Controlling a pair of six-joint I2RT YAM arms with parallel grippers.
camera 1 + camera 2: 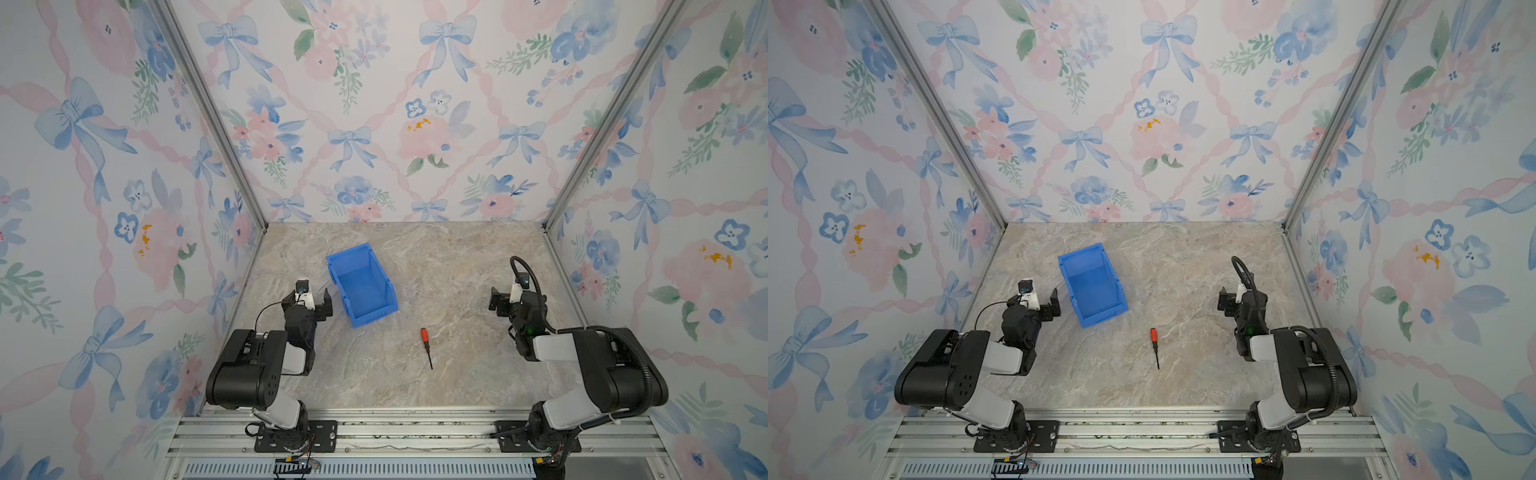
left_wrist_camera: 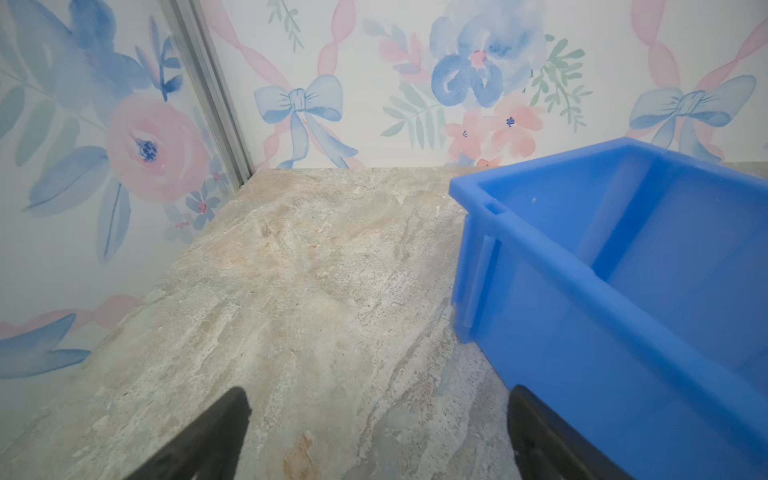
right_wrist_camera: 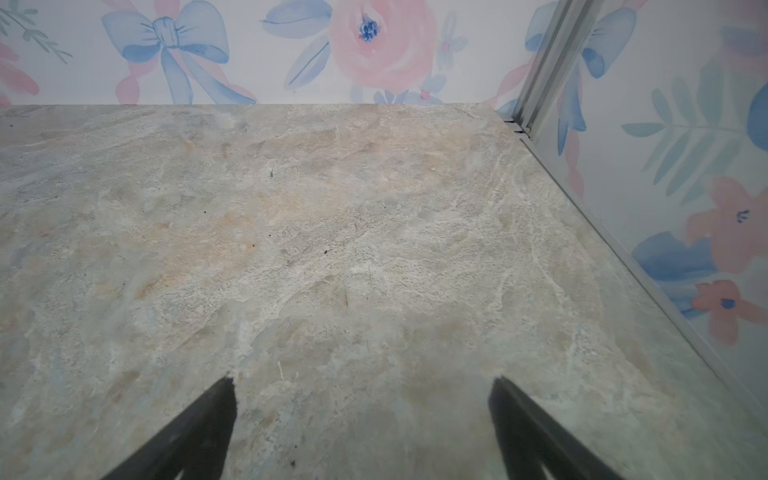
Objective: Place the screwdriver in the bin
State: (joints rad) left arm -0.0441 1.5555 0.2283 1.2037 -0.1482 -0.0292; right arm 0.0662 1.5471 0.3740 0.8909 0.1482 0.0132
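Note:
The screwdriver (image 1: 426, 347) (image 1: 1154, 347), red handle and thin dark shaft, lies flat on the marble tabletop in both top views, handle toward the back wall. The blue bin (image 1: 361, 291) (image 1: 1092, 286) stands empty behind and left of it, low lip toward the front. My left gripper (image 1: 309, 301) (image 1: 1035, 304) hovers open just left of the bin; in the left wrist view the bin (image 2: 623, 270) is beside one finger of the gripper (image 2: 379, 397). My right gripper (image 1: 517, 297) (image 1: 1244, 300) (image 3: 363, 383) is open over bare table, far right of the screwdriver. Neither wrist view shows the screwdriver.
Floral-papered walls (image 1: 374, 124) close in the table at the back and both sides, with metal corner posts (image 1: 216, 124). An aluminium rail (image 1: 415, 432) along the front edge carries both arm bases. Bare marble lies between the bin, the screwdriver and the right arm.

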